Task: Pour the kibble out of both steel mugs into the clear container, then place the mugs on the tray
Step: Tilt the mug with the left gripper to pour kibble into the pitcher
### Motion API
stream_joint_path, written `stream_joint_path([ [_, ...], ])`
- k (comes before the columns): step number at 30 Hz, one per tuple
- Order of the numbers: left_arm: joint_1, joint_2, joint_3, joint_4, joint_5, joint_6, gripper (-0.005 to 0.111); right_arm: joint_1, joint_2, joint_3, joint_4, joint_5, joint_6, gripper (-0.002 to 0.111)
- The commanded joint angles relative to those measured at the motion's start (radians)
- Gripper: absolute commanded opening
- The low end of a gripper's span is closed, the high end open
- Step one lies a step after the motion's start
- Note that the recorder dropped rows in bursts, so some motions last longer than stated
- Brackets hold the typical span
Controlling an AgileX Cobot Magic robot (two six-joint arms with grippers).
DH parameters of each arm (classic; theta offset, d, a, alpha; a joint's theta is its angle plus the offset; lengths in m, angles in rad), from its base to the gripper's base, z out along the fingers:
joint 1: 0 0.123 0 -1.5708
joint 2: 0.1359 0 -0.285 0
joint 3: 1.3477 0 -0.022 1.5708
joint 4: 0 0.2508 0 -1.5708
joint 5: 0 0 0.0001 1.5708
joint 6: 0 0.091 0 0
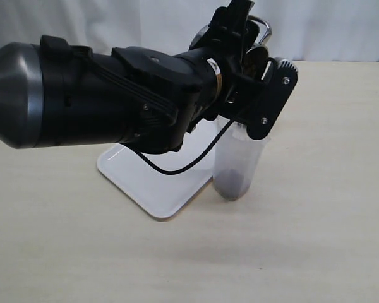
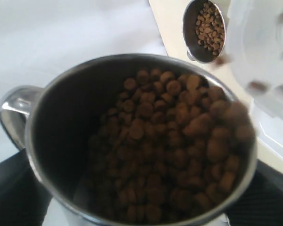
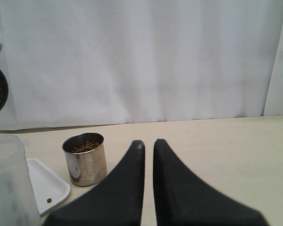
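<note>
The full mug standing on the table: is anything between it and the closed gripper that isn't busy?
Nothing visible does. Only bare table lies between the shut right gripper and the standing mug. The tray lies beside that mug, off the line. The other mug is held by the left gripper.

From the exterior camera my left arm (image 1: 114,95) blocks the upper left of the tray (image 1: 158,189) and the mouth of the clear container (image 1: 237,170) — of the held mug (image 1: 268,28) I see only a sliver, top centre. On the left wrist, falling kibble (image 2: 257,86) smears into blurs I can't count.
</note>
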Motion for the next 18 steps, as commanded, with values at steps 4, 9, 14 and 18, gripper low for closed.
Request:
stream_joint_path([
  [4, -0.001, -0.007, -0.012, 0.042, 0.006, 0.003, 0.0, -0.006, -0.004, 0.004, 0.005, 0.001, -0.003, 0.005],
  [9, -0.001, -0.007, -0.012, 0.045, 0.006, 0.003, 0.0, -0.006, -0.004, 0.004, 0.005, 0.001, -0.003, 0.005],
  [14, -0.001, -0.007, -0.012, 0.056, 0.006, 0.005, 0.0, -0.006, -0.004, 0.004, 0.005, 0.001, -0.003, 0.005],
  [18, -0.001, -0.007, -0.012, 0.069, 0.006, 0.009, 0.0, -0.006, -0.004, 0.004, 0.005, 0.001, -0.003, 0.005],
])
